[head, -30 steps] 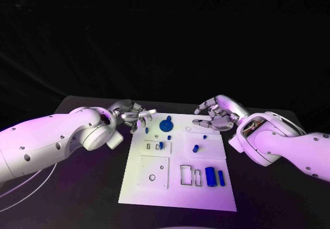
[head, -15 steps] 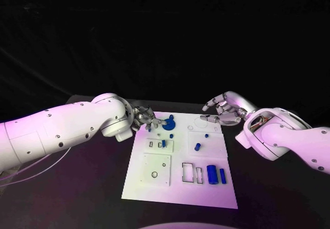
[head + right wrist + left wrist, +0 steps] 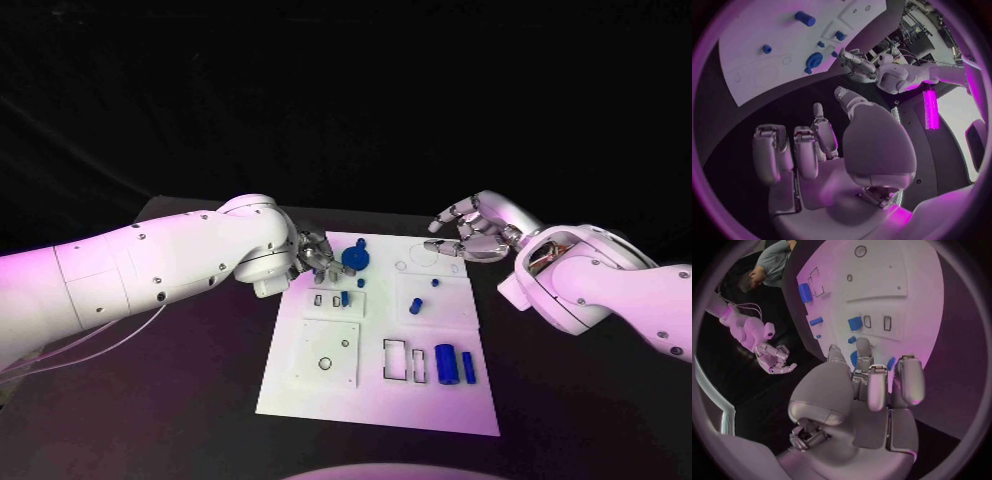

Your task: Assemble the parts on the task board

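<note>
The white task board (image 3: 329, 385) lies in the middle of the black table. A blue round part (image 3: 355, 259) sits near its far edge. My left hand (image 3: 317, 254) is right beside this part, fingers reaching over it; in the left wrist view the blue round part (image 3: 853, 359) shows between the fingertips (image 3: 864, 347), and no grip is plain. My right hand (image 3: 472, 229) hovers off the board's far right corner, fingers apart and empty. Two blue pegs (image 3: 414, 305) stand mid-board. A blue block (image 3: 446, 364) and a thin bar (image 3: 467, 369) lie at the near right.
A small blue piece (image 3: 345, 298) stands in a slot by two rectangular cut-outs. A square plate with a round hole (image 3: 326, 363) sits on the board's near left. Bare black table (image 3: 188, 400) surrounds the board on both sides.
My left hand has moved right and closer to the blue round part, its arm swinging in over the table's left. The right hand has barely shifted.
</note>
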### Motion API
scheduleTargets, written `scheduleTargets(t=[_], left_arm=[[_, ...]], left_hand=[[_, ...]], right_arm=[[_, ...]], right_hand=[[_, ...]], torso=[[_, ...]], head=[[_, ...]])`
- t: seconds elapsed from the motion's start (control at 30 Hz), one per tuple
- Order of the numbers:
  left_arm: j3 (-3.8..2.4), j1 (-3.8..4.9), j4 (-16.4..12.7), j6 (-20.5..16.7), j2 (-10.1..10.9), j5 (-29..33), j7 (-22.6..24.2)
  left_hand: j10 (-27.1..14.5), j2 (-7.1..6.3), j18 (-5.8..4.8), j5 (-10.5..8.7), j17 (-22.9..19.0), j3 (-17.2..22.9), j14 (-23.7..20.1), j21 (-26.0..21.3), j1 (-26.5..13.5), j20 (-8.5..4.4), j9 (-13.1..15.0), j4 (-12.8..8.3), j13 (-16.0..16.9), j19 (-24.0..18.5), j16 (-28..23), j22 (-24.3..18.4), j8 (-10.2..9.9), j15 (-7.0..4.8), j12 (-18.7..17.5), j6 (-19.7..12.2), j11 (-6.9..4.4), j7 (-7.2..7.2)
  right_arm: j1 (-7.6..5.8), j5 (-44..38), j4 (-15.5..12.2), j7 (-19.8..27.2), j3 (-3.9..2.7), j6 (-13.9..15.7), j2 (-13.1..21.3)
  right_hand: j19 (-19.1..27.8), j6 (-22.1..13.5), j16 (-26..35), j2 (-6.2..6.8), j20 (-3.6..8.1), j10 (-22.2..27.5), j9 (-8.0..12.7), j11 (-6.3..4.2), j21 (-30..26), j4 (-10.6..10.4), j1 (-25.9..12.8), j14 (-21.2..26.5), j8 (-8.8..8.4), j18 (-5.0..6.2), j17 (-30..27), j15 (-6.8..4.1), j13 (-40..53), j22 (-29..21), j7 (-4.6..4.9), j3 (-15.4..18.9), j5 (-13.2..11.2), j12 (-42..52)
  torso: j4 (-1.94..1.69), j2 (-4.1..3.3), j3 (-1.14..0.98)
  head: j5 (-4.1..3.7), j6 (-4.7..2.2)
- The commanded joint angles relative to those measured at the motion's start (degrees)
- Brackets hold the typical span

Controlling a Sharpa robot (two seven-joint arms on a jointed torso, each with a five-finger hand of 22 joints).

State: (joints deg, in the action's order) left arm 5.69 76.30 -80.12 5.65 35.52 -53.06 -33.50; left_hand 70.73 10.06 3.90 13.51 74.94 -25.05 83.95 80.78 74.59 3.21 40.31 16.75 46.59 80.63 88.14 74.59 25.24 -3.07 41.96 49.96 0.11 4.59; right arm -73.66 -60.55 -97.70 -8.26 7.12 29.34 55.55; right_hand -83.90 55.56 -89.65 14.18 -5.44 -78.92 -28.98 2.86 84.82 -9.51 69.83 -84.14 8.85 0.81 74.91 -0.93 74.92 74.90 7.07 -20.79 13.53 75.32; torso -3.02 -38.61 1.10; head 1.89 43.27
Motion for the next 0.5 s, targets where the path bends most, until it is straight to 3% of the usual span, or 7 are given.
scheduleTargets(t=[0.03, 0.5], left_arm=[[0.07, 0.15, 0.2, 2.9, -0.6, 0.1, -1.3], [0.61, 0.03, 1.2, 4.5, -2.2, 0.2, -1.6]], left_hand=[[-0.1, 0.63, -0.86, -0.2, 14.0, -1.5, 5.7, 0.7, -0.1, 0.0, 0.1, 0.0, 0.5, 0.8, 0.7, 1.1, -0.2, -0.18, 0.7, 0.1, 0.01, -0.12], [0.2, 0.98, -1.44, 0.31, 15.1, -1.5, 6.1, 2.6, 0.2, -0.06, 0.5, 0.0, 1.6, 2.5, 1.9, 4.2, -0.2, -0.21, 1.8, 0.5, -0.06, -0.22]], right_arm=[[0.0, 0.0, 0.1, -0.4, 0.0, -0.9, -0.1], [0.03, 0.0, 0.5, -0.7, 0.0, -1.1, -0.2]], right_hand=[[-2.7, -0.4, -0.1, -0.01, 0.47, 0.2, -0.2, -0.38, -0.5, -0.4, -0.1, -5.7, 0.14, 0.64, 14.5, -0.38, 1.1, 12.4, -0.08, 0.2, 0.3, -0.2], [-2.7, -0.4, -0.1, -0.03, 0.47, 0.3, -0.2, -0.37, -0.5, -0.6, -0.2, -5.7, 0.16, 0.65, 14.5, -0.37, 1.0, 12.3, -0.07, 0.2, 0.3, -0.2]], torso=[[0.17, -0.24, 0.03], [0.25, -0.62, -0.01]], head=[[0.01, 0.09], [-0.13, 0.47]])
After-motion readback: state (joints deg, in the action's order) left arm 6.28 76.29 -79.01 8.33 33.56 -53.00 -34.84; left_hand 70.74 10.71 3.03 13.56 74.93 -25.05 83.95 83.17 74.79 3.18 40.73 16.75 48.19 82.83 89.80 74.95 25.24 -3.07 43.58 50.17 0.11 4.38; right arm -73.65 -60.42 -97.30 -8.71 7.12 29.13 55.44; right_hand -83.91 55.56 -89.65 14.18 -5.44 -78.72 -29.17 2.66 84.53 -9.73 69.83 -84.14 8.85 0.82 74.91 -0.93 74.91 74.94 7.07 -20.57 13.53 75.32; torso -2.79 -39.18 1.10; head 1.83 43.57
